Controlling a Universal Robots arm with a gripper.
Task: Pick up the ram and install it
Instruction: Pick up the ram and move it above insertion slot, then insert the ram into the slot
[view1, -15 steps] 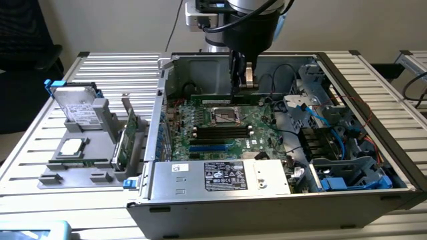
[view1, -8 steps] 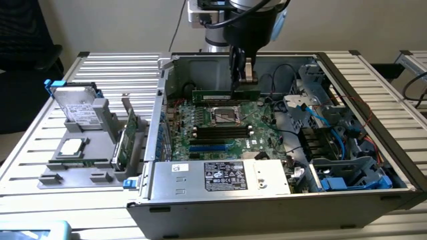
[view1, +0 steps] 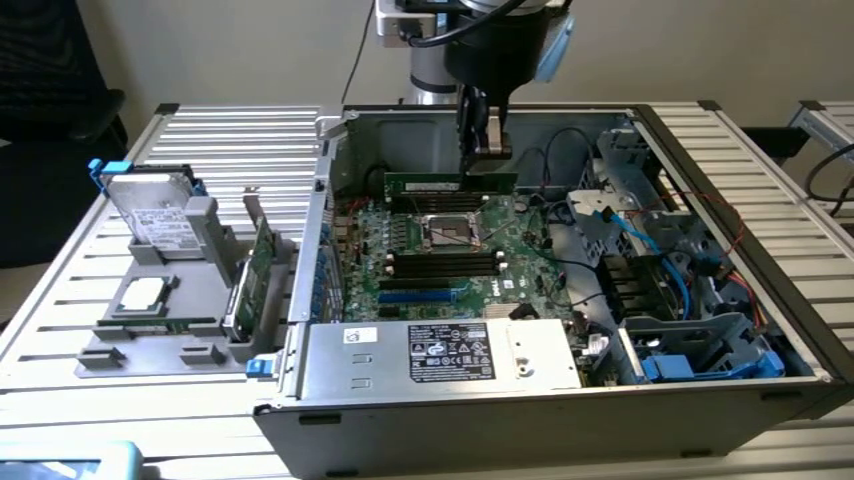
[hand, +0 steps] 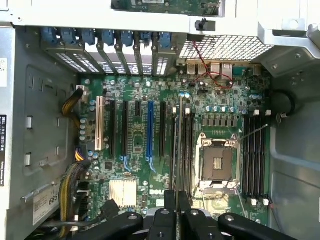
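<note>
The ram (view1: 449, 184) is a slim green stick held level in the air inside the open computer case (view1: 310, 250). It hangs above the green motherboard (view1: 400, 240), just behind the CPU socket (view1: 450, 230). My gripper (view1: 489, 150) comes down from above and is shut on the ram's upper edge, towards the exterior view's right end of the stick. In the wrist view the ram (hand: 178, 150) appears edge-on as a thin line running out from between my black fingers (hand: 165, 220), beside the CPU socket (hand: 218, 162) and over long black slots (hand: 187, 145).
A grey tray (view1: 147, 345) at the exterior view's left holds a hard drive (view1: 158, 215), a CPU (view1: 143, 292) and a broader green card (view1: 260, 262). The power supply (view1: 441, 352) fills the case's front. Cables and a blue drive cage (view1: 707, 350) crowd the right.
</note>
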